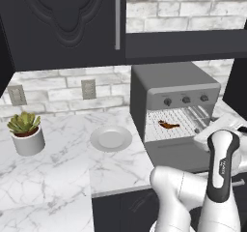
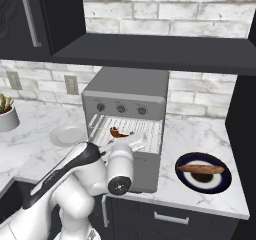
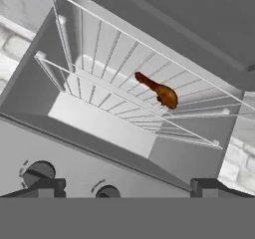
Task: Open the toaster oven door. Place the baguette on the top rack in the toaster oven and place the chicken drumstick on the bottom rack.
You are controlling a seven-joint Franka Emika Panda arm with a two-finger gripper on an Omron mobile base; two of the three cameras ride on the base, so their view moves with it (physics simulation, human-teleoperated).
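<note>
Toaster oven: it stood on the marble tabletop against the brick wall, its three knobs in a row above the cavity.
Toaster oven door: it hung folded down flat in front of the cavity, open.
Chicken drumstick: it lay on a wire rack inside the oven (which level, I could not tell), thick end toward the left.
Baguette: it rested on a dark plate on the tabletop, to the right of the oven and well apart from it.
My gripper: I held it wide, nothing between the fingers, just outside the oven mouth and pointed into it.
White plate: it sat bare to the left of the oven.
Potted succulent: it stood farther left.
</note>
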